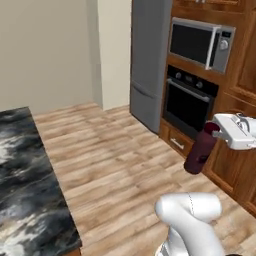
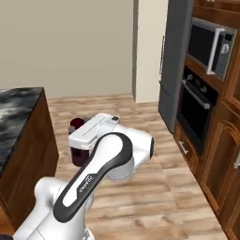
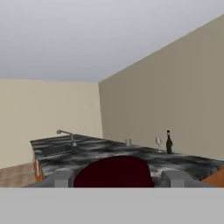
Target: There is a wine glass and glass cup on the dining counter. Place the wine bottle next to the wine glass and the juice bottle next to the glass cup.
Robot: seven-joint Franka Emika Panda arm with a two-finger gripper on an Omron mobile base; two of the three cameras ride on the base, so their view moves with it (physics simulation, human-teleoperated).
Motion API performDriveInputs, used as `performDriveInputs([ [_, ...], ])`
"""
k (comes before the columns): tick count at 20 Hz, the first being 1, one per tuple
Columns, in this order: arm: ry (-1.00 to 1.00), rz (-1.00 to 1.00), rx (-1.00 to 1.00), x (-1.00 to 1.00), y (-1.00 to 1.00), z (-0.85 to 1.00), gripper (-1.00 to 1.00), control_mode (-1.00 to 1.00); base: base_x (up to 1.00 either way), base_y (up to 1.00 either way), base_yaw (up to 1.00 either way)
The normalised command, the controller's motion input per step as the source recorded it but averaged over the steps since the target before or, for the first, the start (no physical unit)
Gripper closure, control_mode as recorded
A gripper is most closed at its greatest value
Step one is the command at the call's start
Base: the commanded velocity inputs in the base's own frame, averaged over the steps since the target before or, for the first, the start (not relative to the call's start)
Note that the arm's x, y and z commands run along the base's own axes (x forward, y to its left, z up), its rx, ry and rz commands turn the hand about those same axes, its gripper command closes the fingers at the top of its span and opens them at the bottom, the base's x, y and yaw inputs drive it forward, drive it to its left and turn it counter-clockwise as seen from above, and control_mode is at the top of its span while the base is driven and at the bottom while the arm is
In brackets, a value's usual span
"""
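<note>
My gripper [image 1: 216,129] is shut on the juice bottle [image 1: 200,151], a stubby maroon bottle carried tilted in the air above the wood floor, away from the dining counter [image 1: 25,185]. In the right base view the juice bottle [image 2: 77,125] peeks out behind the white hand, with the gripper [image 2: 86,136] around it. In the hand view its dark red top [image 3: 113,171] sits between the fingertips [image 3: 61,178]. Far ahead on the dining counter [image 3: 87,154] stand the glass cup [image 3: 128,142], the wine glass [image 3: 159,142] and, right beside it, the wine bottle [image 3: 169,142].
A grey fridge [image 1: 150,60], a black oven [image 1: 190,100] and a microwave [image 1: 200,42] in wood cabinets line the right side. A faucet [image 3: 65,133] stands at the counter's left end. Open wood floor [image 1: 115,150] lies between the cabinets and the counter.
</note>
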Motion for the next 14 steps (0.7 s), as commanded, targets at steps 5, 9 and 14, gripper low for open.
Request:
performDriveInputs([
  [5, 0.0, 0.0, 0.0, 0.0, 0.0, 0.0, 1.0, 1.0, 1.0, 0.0, 0.4],
  [9, 0.0, 0.0, 0.0, 0.0, 0.0, 0.0, 1.0, 1.0, 1.0, -0.06, 0.3],
  [14, 0.0, 0.0, 0.0, 0.0, 0.0, 0.0, 1.0, 1.0, 1.0, -0.08, 0.31],
])
